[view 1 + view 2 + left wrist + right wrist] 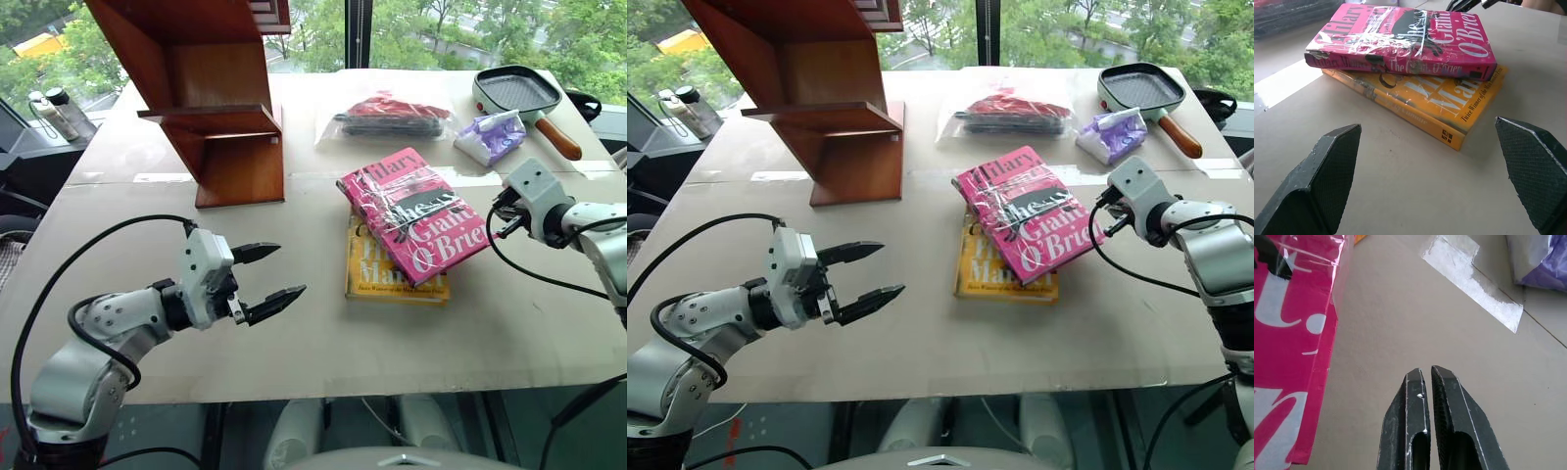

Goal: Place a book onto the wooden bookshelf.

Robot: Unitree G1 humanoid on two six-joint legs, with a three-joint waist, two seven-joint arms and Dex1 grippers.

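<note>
Your left gripper (272, 278) hovers over the near left part of the table (323, 343), its fingers spread wide and holding nothing, aimed toward the books. Behind it, at the table's far left, stands the bookshelf (211, 108), upright, its base on the tabletop. In the middle of the table lies the pink book (413, 212), flat, on top of a yellow book (392, 279) and skewed across it so that it overhangs toward the right. Beyond the books you see a clear bag (387, 117) with dark and red contents, then a purple packet (492, 136) and a grill pan (519, 93) at the far right. Your right gripper (1426, 377) is just beside the pink book's right edge, fingers pressed together with nothing between them, tips over bare table and not touching the book.
</note>
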